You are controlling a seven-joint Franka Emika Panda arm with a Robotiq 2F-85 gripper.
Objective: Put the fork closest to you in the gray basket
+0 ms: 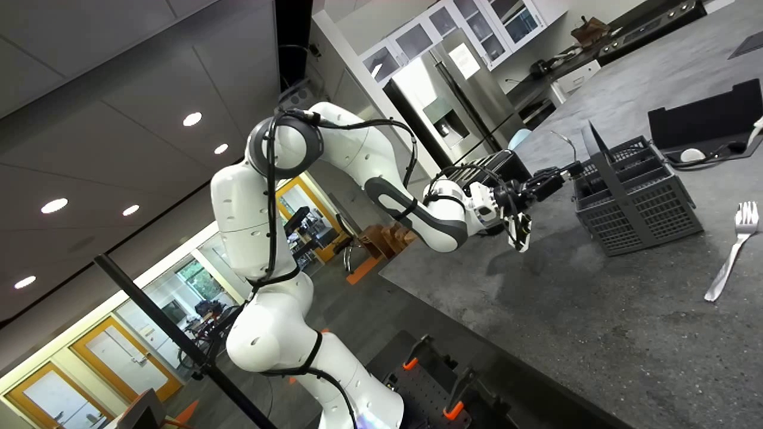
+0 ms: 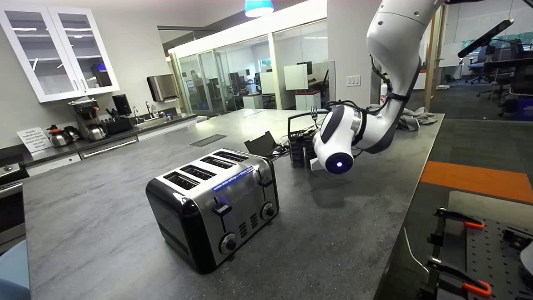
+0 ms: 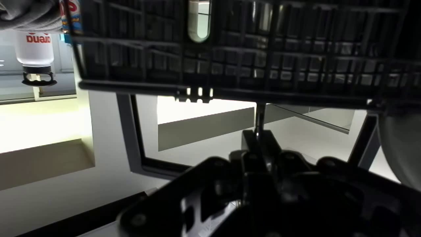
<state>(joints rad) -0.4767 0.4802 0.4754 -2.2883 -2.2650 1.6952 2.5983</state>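
Note:
The fork (image 1: 567,142) is a slim silver fork standing roughly upright above the gray basket (image 1: 647,215). Its tines point up; they also show in an exterior view (image 2: 314,114). My gripper (image 1: 574,170) is shut on the fork, at the basket's near rim. In the wrist view, which is upside down, the fingertips (image 3: 259,135) pinch the thin handle (image 3: 260,113). The handle passes behind the basket's rim (image 3: 230,93), and its end is dimly seen through the mesh. In an exterior view the wrist hides the fingers and part of the basket (image 2: 297,151).
Another, larger-looking fork (image 1: 730,259) lies on the table beside the basket. The basket's tall handle (image 1: 614,161) arches close to the gripper. A toaster (image 2: 212,200) stands on the table. A black open case with cables (image 1: 709,119) lies behind the basket. A gray cloth (image 2: 416,118) lies near the table edge.

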